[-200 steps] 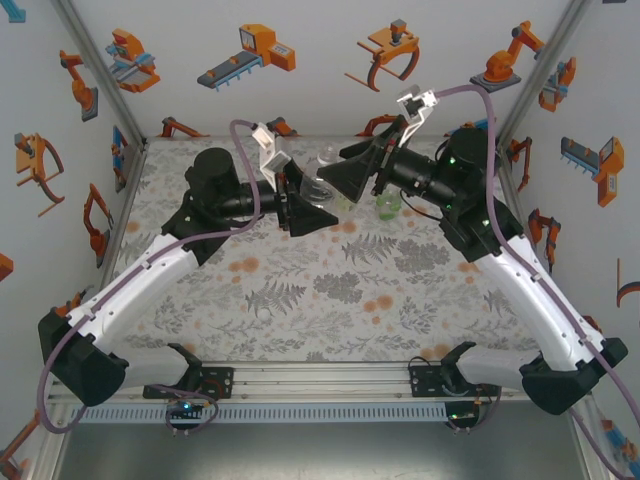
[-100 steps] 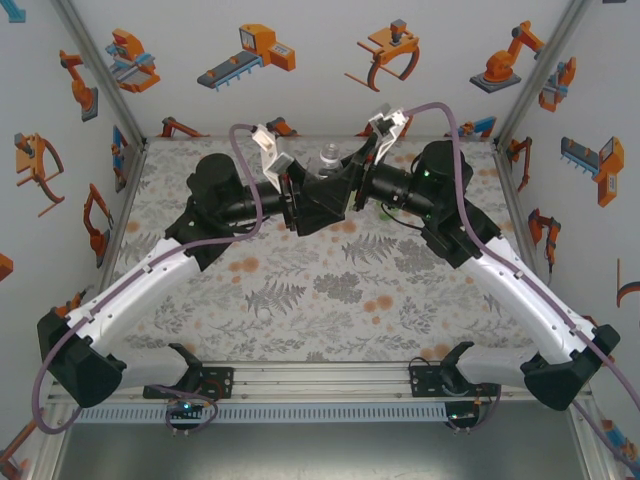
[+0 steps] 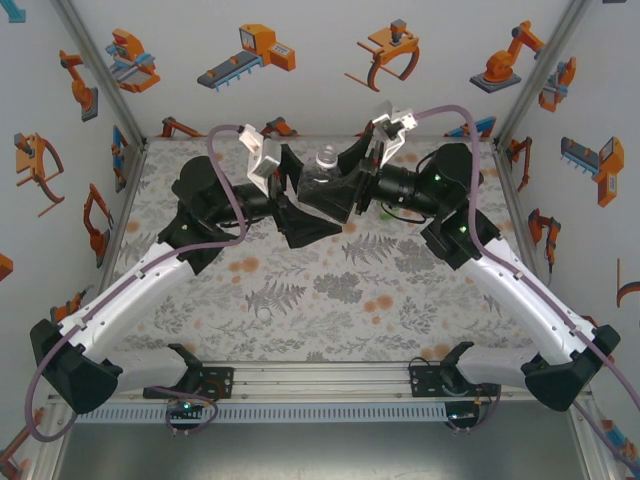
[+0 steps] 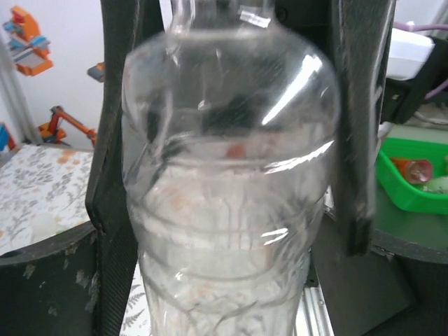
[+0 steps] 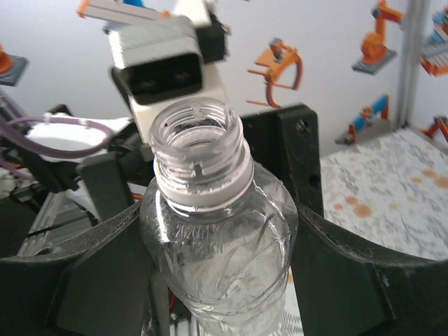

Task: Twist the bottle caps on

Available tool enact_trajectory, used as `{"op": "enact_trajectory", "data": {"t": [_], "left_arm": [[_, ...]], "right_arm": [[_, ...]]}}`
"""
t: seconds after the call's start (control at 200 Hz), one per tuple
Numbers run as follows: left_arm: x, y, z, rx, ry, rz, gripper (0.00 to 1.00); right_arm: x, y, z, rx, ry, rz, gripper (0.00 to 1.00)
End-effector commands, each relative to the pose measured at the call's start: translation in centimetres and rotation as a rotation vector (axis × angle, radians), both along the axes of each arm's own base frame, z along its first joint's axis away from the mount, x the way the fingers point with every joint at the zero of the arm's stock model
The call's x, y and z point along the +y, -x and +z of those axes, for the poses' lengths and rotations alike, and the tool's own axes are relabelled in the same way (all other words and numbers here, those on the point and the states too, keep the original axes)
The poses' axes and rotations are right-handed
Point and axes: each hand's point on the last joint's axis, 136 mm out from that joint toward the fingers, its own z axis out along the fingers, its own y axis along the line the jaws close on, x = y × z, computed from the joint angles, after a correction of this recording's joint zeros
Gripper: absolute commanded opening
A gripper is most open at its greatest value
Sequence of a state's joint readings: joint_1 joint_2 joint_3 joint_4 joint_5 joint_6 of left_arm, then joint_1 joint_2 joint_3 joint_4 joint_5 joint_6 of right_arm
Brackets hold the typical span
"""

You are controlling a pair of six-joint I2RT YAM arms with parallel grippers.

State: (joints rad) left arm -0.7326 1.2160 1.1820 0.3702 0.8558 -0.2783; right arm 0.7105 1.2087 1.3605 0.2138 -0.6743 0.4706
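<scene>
A clear plastic bottle (image 3: 321, 178) is held upright above the back of the floral mat, between both grippers. Its threaded neck (image 5: 199, 140) is open, with a white ring below the thread and no cap on it. My left gripper (image 3: 306, 198) is shut on its body; the dark fingers (image 4: 353, 140) press both sides of the bottle (image 4: 231, 175). My right gripper (image 3: 340, 183) comes from the opposite side, and its fingers (image 5: 98, 280) touch the bottle's shoulder (image 5: 217, 245) on both sides. The bottle caps are out of view. The green-tinted bottle is hidden behind the right arm.
The floral mat (image 3: 330, 290) lies bare in front of the arms. Printed walls (image 3: 300, 60) close the back and sides. A green bin (image 4: 413, 185) with small items sits off to the right in the left wrist view.
The right gripper has moved left from beside the green-tinted bottle and closed in around the held clear bottle. The left wrist has turned and shifted slightly left.
</scene>
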Motion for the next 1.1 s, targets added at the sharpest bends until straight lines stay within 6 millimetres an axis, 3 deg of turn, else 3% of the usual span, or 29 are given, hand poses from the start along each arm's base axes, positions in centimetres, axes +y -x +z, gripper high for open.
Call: {"op": "enact_trajectory", "data": {"t": [0.0, 0.225, 0.436, 0.816, 1.092], "left_arm": [[0.7, 2.4, 2.1, -0.04, 0.055, -0.1, 0.82], [0.8, 2.6, 3.7, -0.03, 0.102, -0.118, 0.75], [1.1, 2.0, 4.6, -0.033, 0.12, -0.062, 0.77], [0.2, 1.3, 4.1, -0.046, 0.055, 0.0, 0.74], [-0.3, 1.3, 3.3, -0.032, 0.042, -0.01, 0.72]], "right_arm": [[-1.5, 4.3, 4.4, -0.128, -0.137, 0.14, 0.33], [-1.5, 5.5, 4.6, -0.153, -0.153, 0.215, 0.33], [-1.2, 3.3, 2.9, -0.114, -0.084, 0.091, 0.29], [-1.2, 2.1, 2.2, -0.082, -0.048, 0.02, 0.27], [-1.4, 2.0, 2.8, -0.082, -0.07, 0.008, 0.27]]}}
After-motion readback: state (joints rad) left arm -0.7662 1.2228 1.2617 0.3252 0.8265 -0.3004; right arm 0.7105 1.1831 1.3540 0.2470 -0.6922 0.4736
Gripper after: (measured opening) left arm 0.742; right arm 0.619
